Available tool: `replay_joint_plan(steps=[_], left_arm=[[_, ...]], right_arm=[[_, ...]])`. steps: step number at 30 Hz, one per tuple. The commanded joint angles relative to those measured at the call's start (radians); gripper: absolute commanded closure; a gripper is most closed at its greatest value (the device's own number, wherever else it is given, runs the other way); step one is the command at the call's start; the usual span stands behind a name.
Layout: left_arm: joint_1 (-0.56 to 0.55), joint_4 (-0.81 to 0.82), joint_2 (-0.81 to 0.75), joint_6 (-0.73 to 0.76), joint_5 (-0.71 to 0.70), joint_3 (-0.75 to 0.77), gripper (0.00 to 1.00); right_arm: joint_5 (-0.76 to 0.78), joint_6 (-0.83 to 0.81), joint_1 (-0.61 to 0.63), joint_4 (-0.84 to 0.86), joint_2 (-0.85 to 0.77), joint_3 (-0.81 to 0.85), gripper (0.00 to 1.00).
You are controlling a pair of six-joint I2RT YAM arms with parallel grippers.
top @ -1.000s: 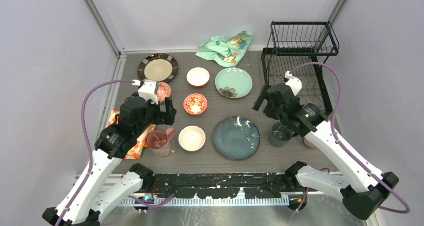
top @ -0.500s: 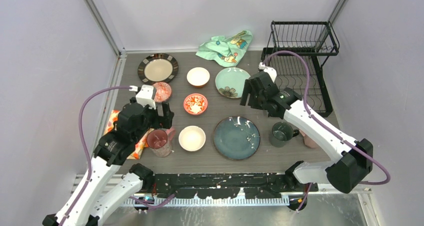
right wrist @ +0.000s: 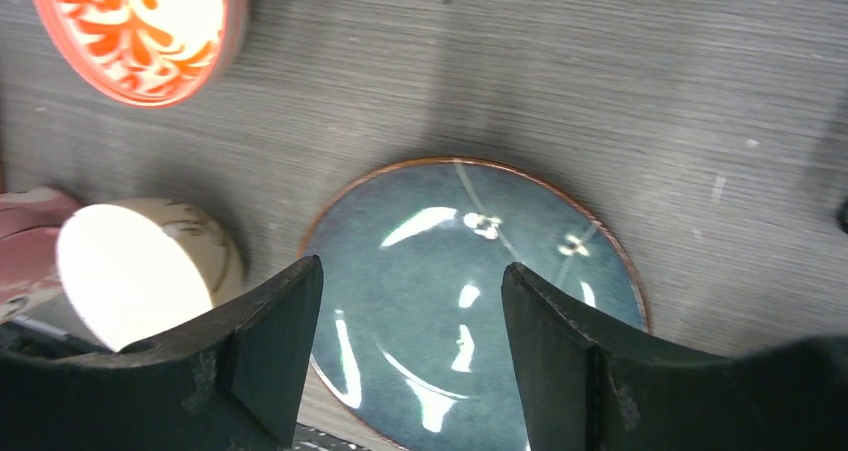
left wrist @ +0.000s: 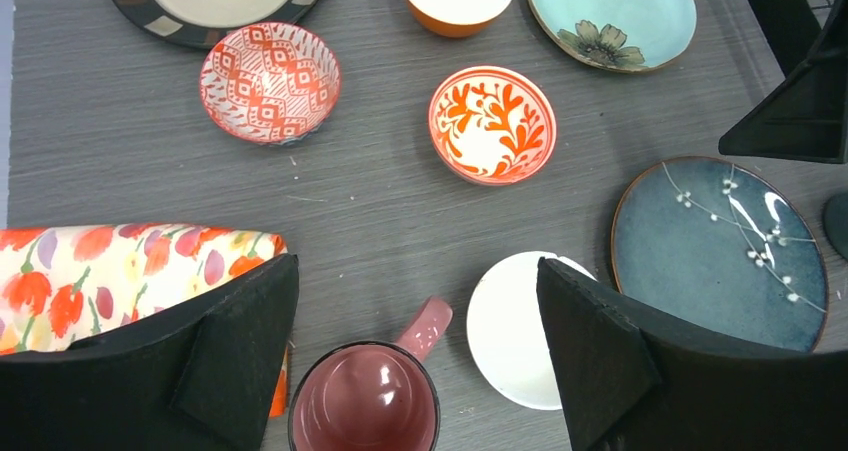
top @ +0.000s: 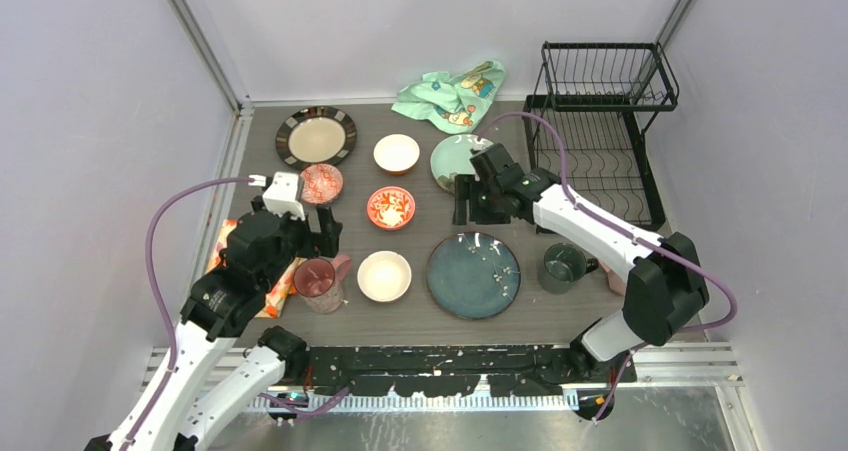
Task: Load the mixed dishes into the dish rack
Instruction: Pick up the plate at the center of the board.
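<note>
My left gripper (left wrist: 417, 266) hangs open above the table, empty, with the pink cup (left wrist: 365, 401) upright just below its jaws and a white bowl (left wrist: 510, 326) by its right finger. My right gripper (right wrist: 410, 271) is open and empty above the dark blue-green plate (right wrist: 440, 271), between it and the pale green plate (top: 447, 156). The red bowl (top: 391, 207), a red patterned bowl (top: 322, 183), an orange-sided white bowl (top: 397, 153), the dark-rimmed beige plate (top: 316, 136) and the dark green cup (top: 563, 266) sit loose on the table. The dish rack (top: 600, 141) stands at the back right.
A mint-green cartoon cloth (top: 450, 93) lies at the back, left of the rack. An orange floral cloth (left wrist: 110, 271) lies under my left arm at the table's left edge. A pinkish object (top: 618, 281) shows partly behind my right arm.
My right arm has swung left from above the dark green cup to above the plates, its jaws narrowing somewhat. My left arm has drifted slightly left.
</note>
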Motion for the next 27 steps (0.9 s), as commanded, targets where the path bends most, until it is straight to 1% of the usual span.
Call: replay_joint_plan(steps=[1, 2, 3, 5, 6, 8, 10, 13, 17, 19, 22, 24, 25, 27], left_arm=[[-0.006, 0.033, 0.011, 0.009, -0.045, -0.007, 0.11], [-0.006, 0.032, 0.015, 0.002, -0.065, -0.010, 0.10], [-0.006, 0.033, 0.019, -0.021, -0.126, -0.012, 0.10], [-0.006, 0.000, 0.036, -0.118, -0.275, -0.001, 0.09], [-0.006, -0.027, 0.044, -0.172, -0.322, 0.011, 0.09], [-0.006, -0.125, 0.064, -0.258, -0.401, 0.046, 0.10], [-0.006, -0.232, 0.089, -0.393, -0.481, 0.087, 0.12], [-0.006, -0.383, 0.123, -0.595, -0.527, 0.134, 0.15], [-0.006, -0.535, 0.177, -0.772, -0.518, 0.179, 0.17], [-0.006, -0.592, 0.203, -0.830, -0.505, 0.195, 0.17], [-0.006, -0.614, 0.222, -0.848, -0.495, 0.186, 0.17], [-0.006, -0.582, 0.219, -0.799, -0.484, 0.162, 0.17], [-0.006, -0.517, 0.209, -0.737, -0.461, 0.143, 0.16], [-0.006, -0.367, 0.176, -0.563, -0.374, 0.090, 0.12]], right_arm=[[-0.092, 0.057, 0.032, 0.117, 0.016, 0.065, 0.30], [-0.092, 0.069, 0.040, 0.117, 0.026, 0.070, 0.30], [-0.090, 0.080, 0.046, 0.116, 0.034, 0.077, 0.30], [-0.086, 0.100, 0.055, 0.117, 0.034, 0.085, 0.30], [-0.087, 0.106, 0.059, 0.120, 0.028, 0.084, 0.30], [-0.082, 0.112, 0.063, 0.129, -0.004, 0.072, 0.30], [-0.055, 0.117, 0.063, 0.144, -0.038, 0.052, 0.26], [0.016, 0.111, 0.062, 0.143, -0.079, 0.031, 0.24], [0.069, 0.107, 0.064, 0.140, -0.120, 0.014, 0.22], [0.074, 0.101, 0.063, 0.142, -0.138, 0.007, 0.21], [0.081, 0.087, 0.062, 0.145, -0.157, -0.006, 0.21], [0.110, 0.083, 0.062, 0.143, -0.165, -0.020, 0.21], [0.121, 0.084, 0.062, 0.143, -0.171, -0.030, 0.20], [0.107, 0.079, 0.063, 0.147, -0.173, -0.058, 0.20]])
